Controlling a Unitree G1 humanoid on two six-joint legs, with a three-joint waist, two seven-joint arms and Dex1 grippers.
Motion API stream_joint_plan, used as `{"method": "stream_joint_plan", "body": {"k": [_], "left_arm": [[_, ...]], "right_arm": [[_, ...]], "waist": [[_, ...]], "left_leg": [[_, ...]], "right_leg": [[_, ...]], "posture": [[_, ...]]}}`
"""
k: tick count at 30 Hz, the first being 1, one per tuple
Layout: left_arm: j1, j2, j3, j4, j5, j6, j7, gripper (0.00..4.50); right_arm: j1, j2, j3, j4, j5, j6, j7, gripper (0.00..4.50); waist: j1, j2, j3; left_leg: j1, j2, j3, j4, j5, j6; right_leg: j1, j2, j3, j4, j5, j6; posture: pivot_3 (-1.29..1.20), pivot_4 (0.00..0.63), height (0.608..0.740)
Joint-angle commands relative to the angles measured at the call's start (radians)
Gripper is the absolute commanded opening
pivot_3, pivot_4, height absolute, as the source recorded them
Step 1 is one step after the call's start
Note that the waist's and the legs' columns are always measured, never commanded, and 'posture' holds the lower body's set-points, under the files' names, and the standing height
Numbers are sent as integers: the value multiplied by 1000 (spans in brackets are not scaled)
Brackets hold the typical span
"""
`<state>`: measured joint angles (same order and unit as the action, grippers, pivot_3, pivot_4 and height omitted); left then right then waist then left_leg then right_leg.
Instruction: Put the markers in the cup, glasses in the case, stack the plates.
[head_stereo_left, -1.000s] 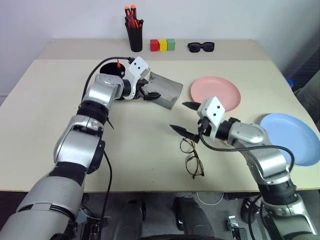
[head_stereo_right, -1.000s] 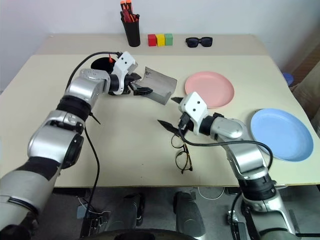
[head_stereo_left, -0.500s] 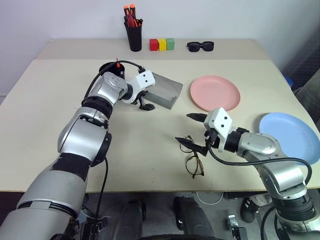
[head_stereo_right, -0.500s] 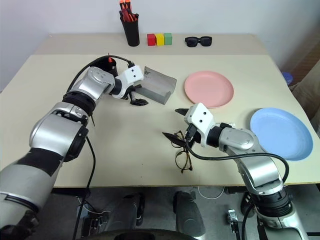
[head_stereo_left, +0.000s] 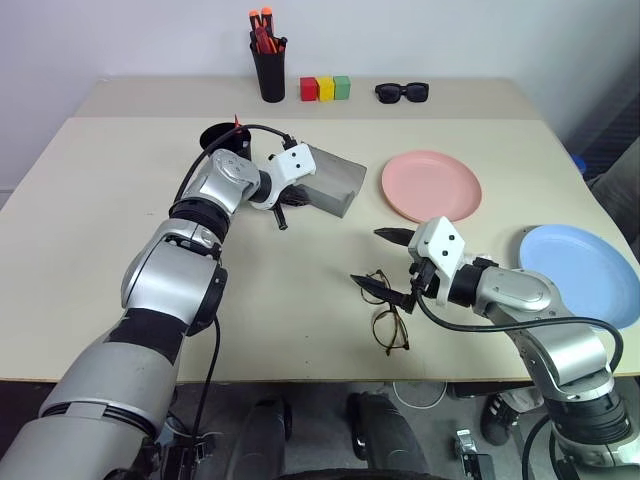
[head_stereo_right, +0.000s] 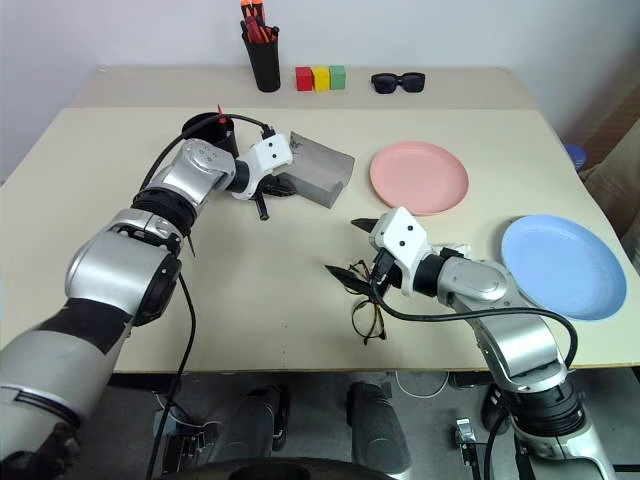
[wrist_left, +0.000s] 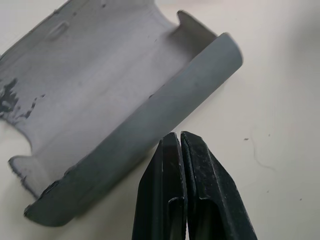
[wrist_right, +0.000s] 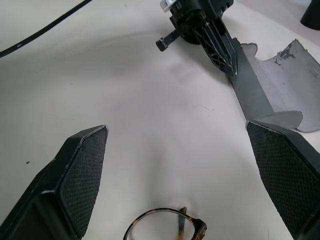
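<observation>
Lettering nowhere legible: grey case (head_stereo_left: 327, 183), plates (head_stereo_left: 431, 186), glasses (head_stereo_left: 385, 313) unmarked.

The left claw (wrist_left: 178, 145) has snapped shut and dipped beside the case (head_stereo_left: 328, 186), whose lid dropped lower.

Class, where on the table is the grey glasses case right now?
The case lies open mid-table, left of the pink plate, beside the shut left pincer.
</observation>
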<state>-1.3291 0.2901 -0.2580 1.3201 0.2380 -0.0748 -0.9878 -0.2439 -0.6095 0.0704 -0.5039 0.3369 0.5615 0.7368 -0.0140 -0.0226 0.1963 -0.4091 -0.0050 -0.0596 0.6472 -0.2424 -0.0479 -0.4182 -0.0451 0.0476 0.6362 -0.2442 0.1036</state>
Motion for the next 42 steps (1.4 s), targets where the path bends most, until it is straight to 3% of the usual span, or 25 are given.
{"method": "stream_joint_plan", "body": {"k": [1, 4, 10, 22, 26, 31, 35, 42], "left_arm": [[-3, -6, 27, -44, -19, -5, -22, 296], [2, -8, 29, -51, -15, -5, -10, 1370], [-2, -20, 29, -39, 2, -40, 91, 4437], [1, -90, -29, 6, 69, -66, -25, 4437], [8, -103, -17, 6, 63, -63, -62, 2652], [20, -103, -11, -3, 58, -71, -58, 34], [4, -114, 42, -15, 3, -9, -71, 34], [-40, -136, 132, -115, -121, 179, -235, 34]], "right_arm": [[-28, 3, 7, -2, 2, -23, 9, 4500], [-42, 9, 18, 15, 0, -29, 14, 4500], [-54, 13, 32, 32, 2, -37, 21, 4500], [-34, 22, 38, -19, 8, -11, -10, 4500], [4, 23, 21, -62, 13, 8, -42, 4500], [31, 22, 16, -90, 18, 21, -64, 4500], [25, 25, 21, -85, 19, 22, -70, 4500], [-13, 29, 38, -41, 13, 2, -45, 4500]], "waist": [[0, 0, 0], [0, 0, 0], [0, 0, 0], [0, 0, 0], [0, 0, 0], [-2, 0, 0], [-1, 0, 0], [-1, 0, 0]], "left_leg": [[0, 0, 0, 0, 0, 0], [0, 0, 0, 0, 0, 0], [0, 0, 0, 0, 0, 0], [0, 0, 0, 1, 0, 0], [1, 0, 0, 1, 0, 0], [1, 0, 0, 2, 0, 0], [1, 0, 0, 4, 0, 0], [1, -1, 0, 5, 0, 0]], "right_leg": [[0, 0, 0, 0, 0, 0], [0, 0, 0, 0, 0, 0], [0, 0, 0, 1, 0, 0], [0, 0, 0, 2, 0, 0], [0, 0, 0, 4, 0, 0], [0, 0, 0, 6, 0, 0], [-1, 0, 0, 9, 0, 0], [-1, 0, 0, 10, 0, 0]], "posture": [[0, 150, 740], [0, 150, 740], [0, 150, 740], [0, 150, 740], [0, 150, 740], [0, 150, 740], [0, 150, 740], [0, 150, 740]]}}
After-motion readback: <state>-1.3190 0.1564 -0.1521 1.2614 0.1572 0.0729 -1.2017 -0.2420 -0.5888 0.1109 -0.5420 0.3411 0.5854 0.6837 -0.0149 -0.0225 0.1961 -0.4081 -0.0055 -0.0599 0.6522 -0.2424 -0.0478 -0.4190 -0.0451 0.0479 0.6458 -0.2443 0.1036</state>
